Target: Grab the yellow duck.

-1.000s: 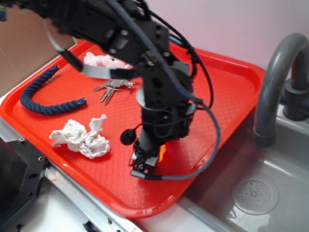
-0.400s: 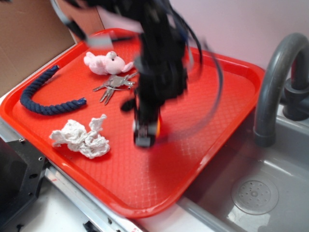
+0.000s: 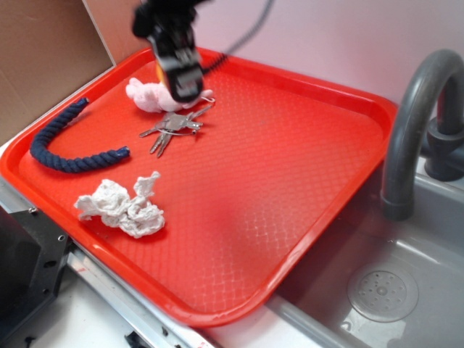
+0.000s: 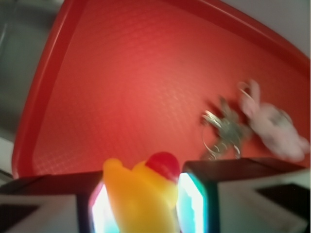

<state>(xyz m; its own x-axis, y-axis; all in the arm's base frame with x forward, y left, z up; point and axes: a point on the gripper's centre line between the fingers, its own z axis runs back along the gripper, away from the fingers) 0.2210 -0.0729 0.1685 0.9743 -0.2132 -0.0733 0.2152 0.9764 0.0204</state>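
Claw (image 4: 141,204) closed on yellow duck (image 4: 138,194), pinched between both fingers, raised clear above red tray (image 3: 304,181) near pink plush (image 3: 145,94) and keys (image 3: 170,129). Grab looks complete; nothing left.

In the wrist view the yellow duck (image 4: 138,194) is blurred and cut off at the bottom edge between the gripper (image 4: 141,204) pads, while in the exterior view the gripper (image 3: 180,76) hides it and part of the pink plush (image 3: 148,94).
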